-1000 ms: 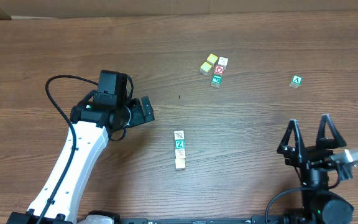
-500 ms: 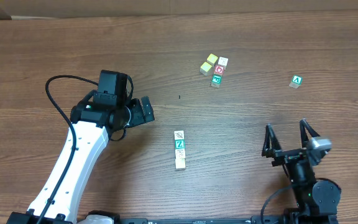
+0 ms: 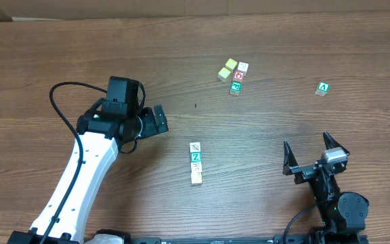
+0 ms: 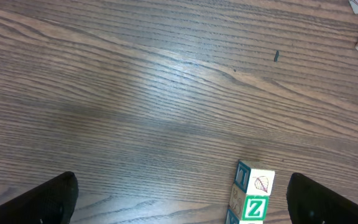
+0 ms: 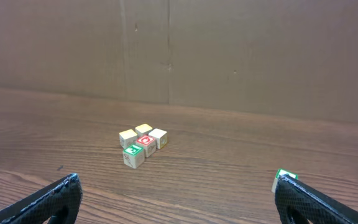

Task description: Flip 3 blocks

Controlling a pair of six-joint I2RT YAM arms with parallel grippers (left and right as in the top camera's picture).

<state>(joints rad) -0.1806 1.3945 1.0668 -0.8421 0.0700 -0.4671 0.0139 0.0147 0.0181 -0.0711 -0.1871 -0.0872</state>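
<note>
Left of the block row, left gripper (image 3: 156,120): the jaws are spread wide and nothing is gripped or touched. In the wrist view only bare wood and the row's far end are seen between the fingertips.
Right gripper (image 3: 310,154): it is placed near the front right of the table (image 3: 263,41). The jaws are fully parted and nothing is held. It is well apart from every cube.
Block row (image 3: 196,163): four blocks are counted, lined up touching at the table's middle, between the two arms.
Row details: the slash block (image 3: 195,146) is set at the far end, with the green Z block (image 3: 196,157) next to it. The two tan ones are nearest the front edge.
Cluster (image 3: 234,74): five cubes are grouped at the far right centre.
Cluster count: two yellow-topped cubes (image 3: 227,68), one white block (image 3: 243,67), one red-print block (image 3: 238,76) and one green-print block (image 3: 235,87) are seen.
Green "A" cube (image 3: 323,88): one is counted, alone at the far right, well apart from the cluster.
Total: ten cubes are counted.
</note>
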